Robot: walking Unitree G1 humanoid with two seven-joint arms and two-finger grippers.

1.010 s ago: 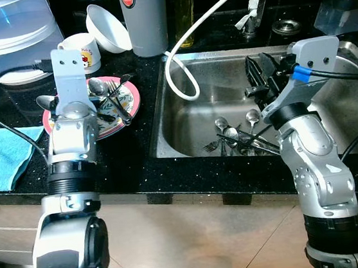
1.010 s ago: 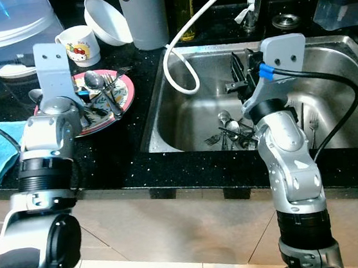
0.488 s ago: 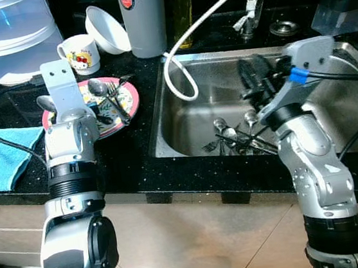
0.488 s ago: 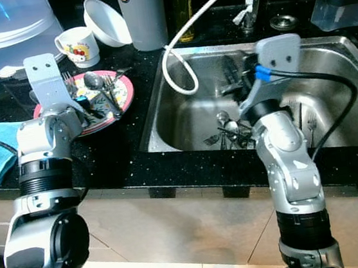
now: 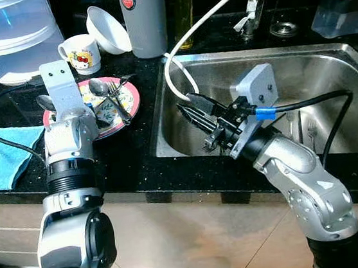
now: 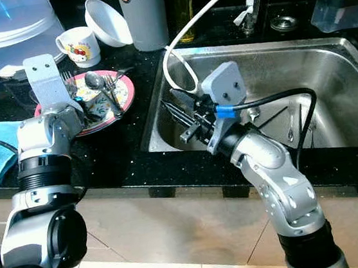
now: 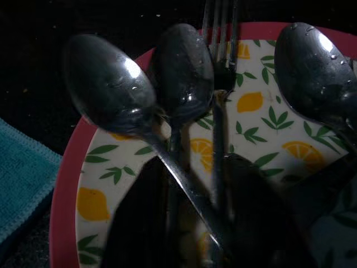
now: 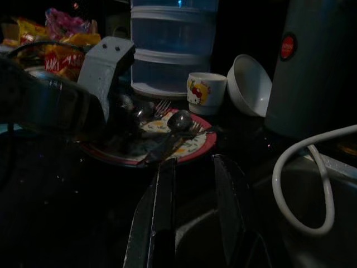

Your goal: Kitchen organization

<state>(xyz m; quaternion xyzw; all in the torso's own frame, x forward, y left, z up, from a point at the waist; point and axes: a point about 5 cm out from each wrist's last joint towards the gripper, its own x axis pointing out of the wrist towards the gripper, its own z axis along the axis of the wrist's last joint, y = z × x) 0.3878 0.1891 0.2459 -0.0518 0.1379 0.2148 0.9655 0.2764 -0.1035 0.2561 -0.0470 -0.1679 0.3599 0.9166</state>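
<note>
Head views: right gripper (image 5: 192, 110) is seen over the steel sink (image 5: 327, 72), fingers slightly parted and empty, aimed at the red-rimmed plate (image 5: 131, 102) on the black counter (image 5: 130, 159). Left wrist view: left gripper (image 7: 195, 223) is parted, nothing clamped, over spoons (image 7: 109, 92) and a fork (image 7: 220, 67), handles running along the fingers. Right wrist view: cup (image 8: 205, 92), bowl (image 8: 248, 84), plastic containers (image 8: 173, 50) are seen behind the plate.

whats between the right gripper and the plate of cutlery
The sink's left wall and bare black counter separate the right gripper from the plate.
</note>
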